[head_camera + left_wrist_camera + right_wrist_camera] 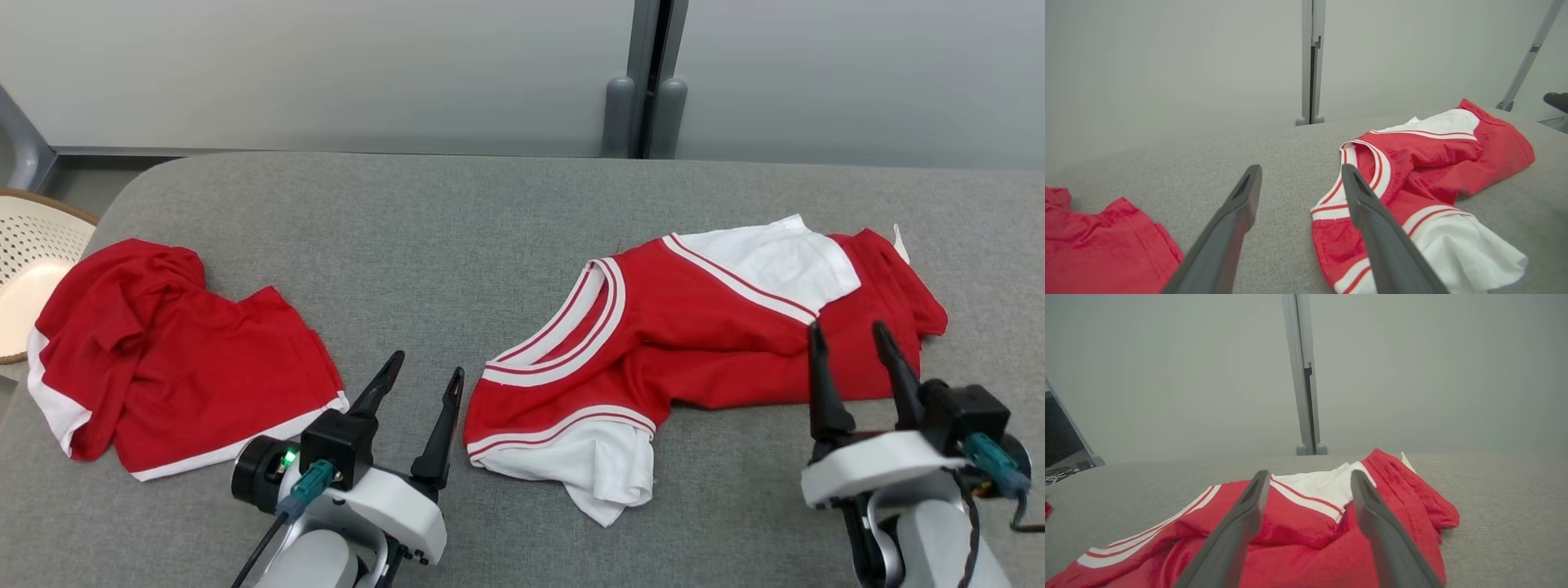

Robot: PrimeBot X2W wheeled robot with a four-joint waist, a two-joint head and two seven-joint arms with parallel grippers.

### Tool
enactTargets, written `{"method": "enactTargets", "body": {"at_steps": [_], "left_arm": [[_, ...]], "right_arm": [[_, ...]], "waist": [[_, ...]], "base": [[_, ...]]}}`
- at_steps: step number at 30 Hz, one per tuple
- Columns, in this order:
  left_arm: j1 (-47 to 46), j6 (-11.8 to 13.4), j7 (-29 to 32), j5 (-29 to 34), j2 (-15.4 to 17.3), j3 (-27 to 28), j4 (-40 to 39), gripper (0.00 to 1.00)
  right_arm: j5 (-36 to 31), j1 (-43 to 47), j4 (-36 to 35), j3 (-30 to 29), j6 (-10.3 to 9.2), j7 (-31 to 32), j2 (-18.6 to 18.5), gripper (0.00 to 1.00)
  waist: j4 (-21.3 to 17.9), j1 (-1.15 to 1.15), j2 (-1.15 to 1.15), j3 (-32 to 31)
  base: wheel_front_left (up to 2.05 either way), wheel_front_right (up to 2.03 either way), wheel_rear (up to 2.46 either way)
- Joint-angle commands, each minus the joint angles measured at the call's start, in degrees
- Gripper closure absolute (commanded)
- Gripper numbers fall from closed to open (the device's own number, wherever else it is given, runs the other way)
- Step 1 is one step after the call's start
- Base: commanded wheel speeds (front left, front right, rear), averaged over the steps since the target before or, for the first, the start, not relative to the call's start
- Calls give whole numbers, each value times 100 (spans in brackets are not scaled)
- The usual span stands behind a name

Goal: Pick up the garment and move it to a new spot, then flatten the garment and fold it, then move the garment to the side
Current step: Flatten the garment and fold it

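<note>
We count 2 garments, both red w/ white trim: the left garment (188, 359) by the table's (490, 212) left edge, the right garment (702, 327) toward its right edge. 2 grippers at the near edge: left gripper (429, 363) and right gripper (847, 327), each w/ 2 dark fingers, 4 fingers total. 1 pale perforated basket (33, 245) off the table's far-left corner. 2 grey posts (619, 114) side by side behind the far edge. 1 table.
</note>
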Motion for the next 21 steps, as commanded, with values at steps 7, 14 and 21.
{"method": "enactTargets", "body": {"at_steps": [7,14,21], "left_arm": [[-244,-149,-11,167,-237,144,66,0],[-342,-367,-12,330,-591,163,156,0],[-287,-511,-12,512,-789,142,114,0]], "right_arm": [[-94,-1007,-62,997,-1,734,-416,0],[775,-2023,477,2536,-4,2464,-1133,0],[1659,-2781,1072,3130,-4,3901,-1892,0]], "waist": [[130,0,0,394],[777,0,0,721],[1395,0,0,933]], "base": [[0,0,0],[0,0,0],[0,0,0]]}}
